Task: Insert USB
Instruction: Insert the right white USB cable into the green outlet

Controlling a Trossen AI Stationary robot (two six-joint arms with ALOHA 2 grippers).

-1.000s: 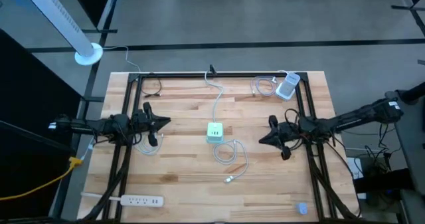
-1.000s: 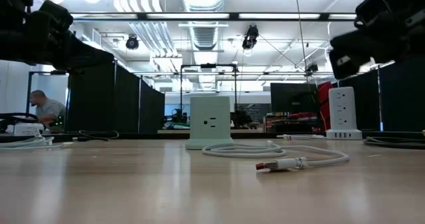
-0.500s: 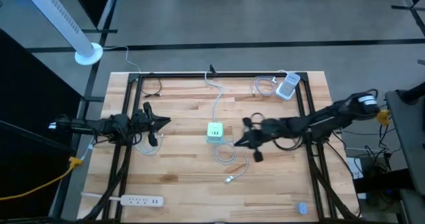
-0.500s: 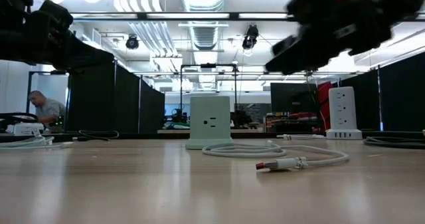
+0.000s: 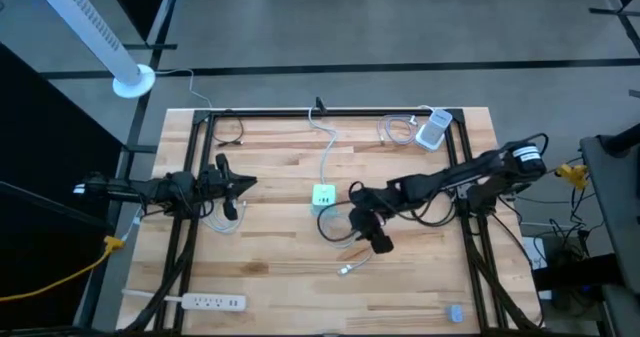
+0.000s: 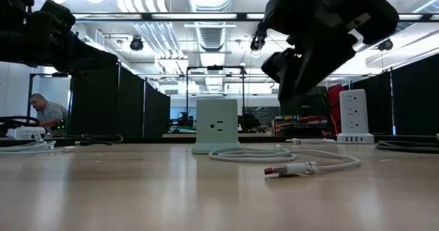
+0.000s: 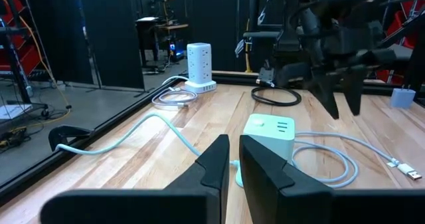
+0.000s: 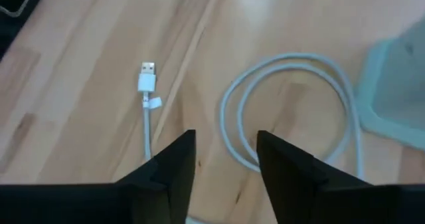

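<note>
In the high view the right arm reaches from the right edge toward the middle of the table (image 5: 270, 252), and the right gripper (image 5: 372, 233) hangs just right of centre, above the coiled white cable (image 5: 345, 232). Its fingers (image 8: 174, 164) stand apart with a clear gap between them and hold nothing; in the right wrist view the cable loop (image 8: 292, 111) lies on the wood beyond them. The USB plug (image 5: 345, 270) lies flat on the table a little below centre in the high view, near the gripper but apart from it; in the low view the plug (image 6: 282, 169) rests at lower right of centre, under the dark bulk of the gripper (image 6: 302, 66), which hangs in the air above it. The pale green charger (image 5: 324, 196) stands upright at the table's centre, just left of the right gripper, with the cable running from it. The left gripper (image 5: 245, 185) waits at the left of the high view, well apart from the charger, its fingers (image 7: 212, 164) pressed nearly together and empty. A white tower strip (image 5: 434, 129) lies near the table's upper right corner.
</note>
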